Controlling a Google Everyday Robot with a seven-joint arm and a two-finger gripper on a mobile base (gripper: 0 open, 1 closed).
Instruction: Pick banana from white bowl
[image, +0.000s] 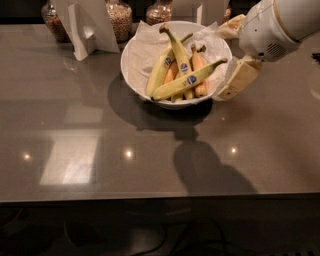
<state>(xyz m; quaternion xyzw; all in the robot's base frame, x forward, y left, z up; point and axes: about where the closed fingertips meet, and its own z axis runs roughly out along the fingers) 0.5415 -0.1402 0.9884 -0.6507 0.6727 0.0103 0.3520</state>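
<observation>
The white bowl (134, 70) stands at the back middle of the dark table, lined with crumpled white paper. Several bananas lie in it. The banana (176, 86) is the long yellow-green one lying diagonally across the front of the pile, with a blue sticker and its thin stem pointing right. My gripper (234, 56) is just right of the bowl's rim, above the table. It is open and empty, with one cream finger (239, 80) low beside the bowl and the other (231, 28) near the back rim.
Shorter orange-tinted bananas (200, 67) and a curved yellow one (178, 52) lie under and behind the banana. Glass jars (119, 18) and a white card stand (87, 25) line the back edge. The table's front edge (160, 196) runs across the lower part of the view.
</observation>
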